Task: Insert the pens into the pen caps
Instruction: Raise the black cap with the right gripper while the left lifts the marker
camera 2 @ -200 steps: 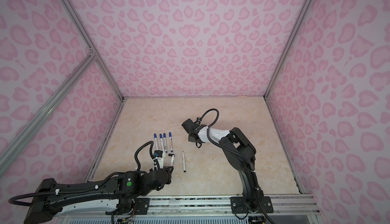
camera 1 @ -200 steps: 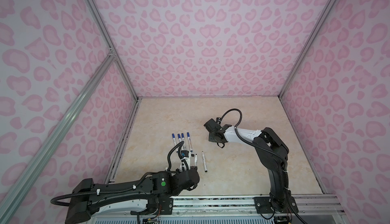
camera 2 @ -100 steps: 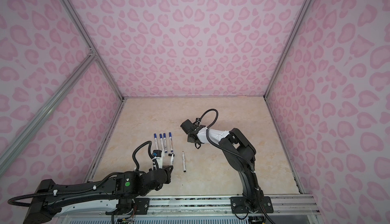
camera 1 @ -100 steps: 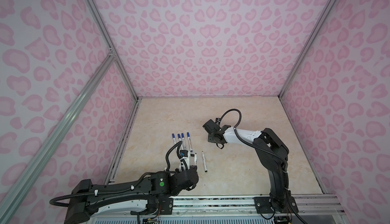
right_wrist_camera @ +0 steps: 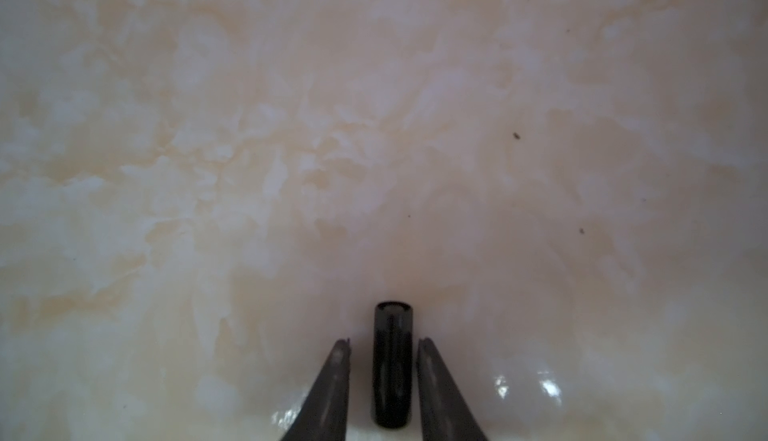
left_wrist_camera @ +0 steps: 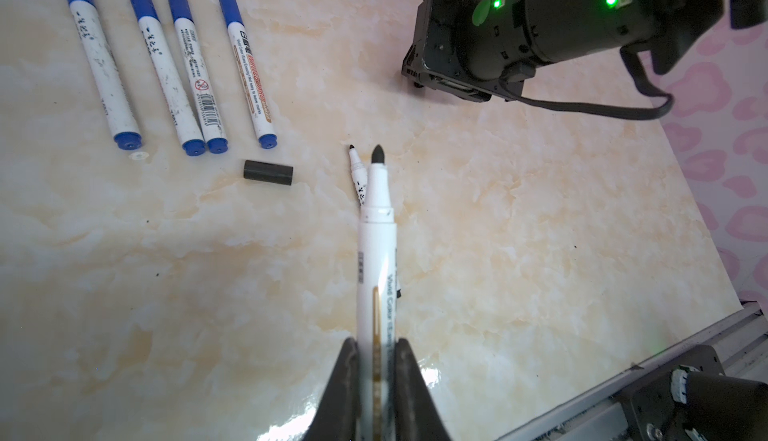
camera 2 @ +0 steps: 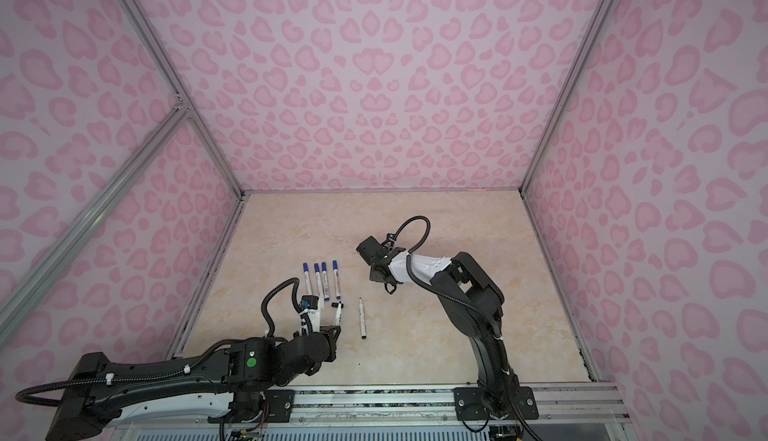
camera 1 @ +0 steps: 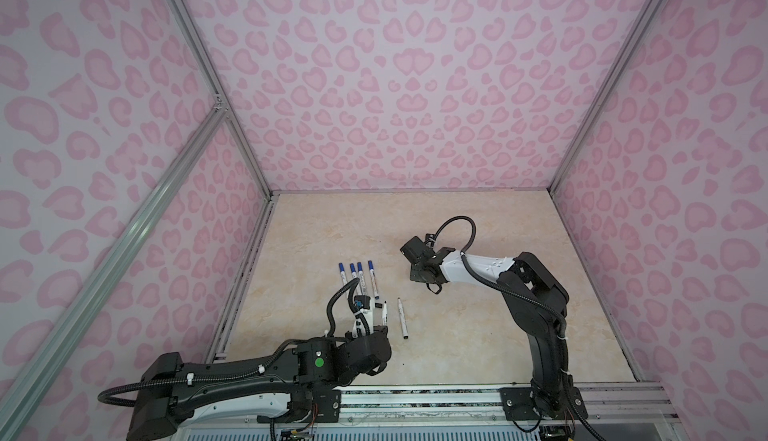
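Observation:
My left gripper (left_wrist_camera: 376,347) is shut on a white pen (left_wrist_camera: 376,252) whose bare black tip points away over the table; both top views show it (camera 1: 383,314) (camera 2: 337,315) at front left. A second uncapped pen (camera 1: 402,318) (left_wrist_camera: 357,173) lies just right of it. A loose black pen cap (left_wrist_camera: 268,173) (camera 2: 333,304) lies near the held pen's tip. My right gripper (right_wrist_camera: 383,341) is open and low over the table's middle, its fingers either side of another black cap (right_wrist_camera: 392,360) with a thin gap on each side. The top views hide this cap.
Several blue-capped pens (camera 1: 357,279) (left_wrist_camera: 166,69) lie side by side behind my left gripper. The right arm's black wrist (left_wrist_camera: 540,27) sits beyond the held pen's tip. Pink patterned walls (camera 1: 232,252) close in three sides, and a metal rail (camera 1: 415,393) runs along the front.
The right gripper has barely moved over the table. The left arm holds the pen in nearly the same place.

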`<state>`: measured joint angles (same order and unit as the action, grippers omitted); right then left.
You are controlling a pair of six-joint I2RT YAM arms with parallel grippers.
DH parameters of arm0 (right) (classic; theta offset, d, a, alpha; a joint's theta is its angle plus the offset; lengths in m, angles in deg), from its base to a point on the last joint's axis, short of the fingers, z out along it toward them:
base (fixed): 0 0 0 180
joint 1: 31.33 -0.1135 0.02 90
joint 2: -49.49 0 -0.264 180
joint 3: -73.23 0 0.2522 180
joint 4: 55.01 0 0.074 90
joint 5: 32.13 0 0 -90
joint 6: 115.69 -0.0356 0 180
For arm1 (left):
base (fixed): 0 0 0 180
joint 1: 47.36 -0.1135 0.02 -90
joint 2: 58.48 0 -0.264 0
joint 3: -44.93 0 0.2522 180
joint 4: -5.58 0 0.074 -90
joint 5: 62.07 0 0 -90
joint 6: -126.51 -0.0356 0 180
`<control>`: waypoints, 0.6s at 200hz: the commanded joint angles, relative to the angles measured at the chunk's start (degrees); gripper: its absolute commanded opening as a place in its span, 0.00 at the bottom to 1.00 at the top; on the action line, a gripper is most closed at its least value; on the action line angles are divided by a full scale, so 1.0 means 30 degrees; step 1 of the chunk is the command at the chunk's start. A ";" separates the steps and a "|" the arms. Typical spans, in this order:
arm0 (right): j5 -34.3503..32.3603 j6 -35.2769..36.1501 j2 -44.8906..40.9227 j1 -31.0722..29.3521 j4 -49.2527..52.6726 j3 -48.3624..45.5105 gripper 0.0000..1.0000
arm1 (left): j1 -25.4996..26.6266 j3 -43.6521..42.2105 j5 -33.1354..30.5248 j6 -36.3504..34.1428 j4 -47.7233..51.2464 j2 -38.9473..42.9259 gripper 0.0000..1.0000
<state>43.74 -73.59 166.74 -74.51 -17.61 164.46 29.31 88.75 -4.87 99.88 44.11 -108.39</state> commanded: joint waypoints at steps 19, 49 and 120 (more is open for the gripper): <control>-0.0110 -0.0135 0.0203 0.0067 0.0046 -0.0094 0.26 | -0.0006 0.0081 -0.0435 0.0215 -0.0055 0.0024 0.03; -0.0080 -0.0110 0.0374 0.0089 0.0107 0.0012 0.27 | 0.0037 0.0068 -0.0373 0.0180 -0.0070 0.0011 0.03; -0.0040 -0.0117 0.0558 0.0096 0.0049 0.0045 0.20 | 0.0140 0.0172 -0.0415 0.0159 -0.0172 -0.0132 0.03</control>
<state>42.89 -73.57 167.49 -74.27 -18.68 164.77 29.63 88.77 -4.87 99.88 44.11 -108.57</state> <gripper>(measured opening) 0.227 0.162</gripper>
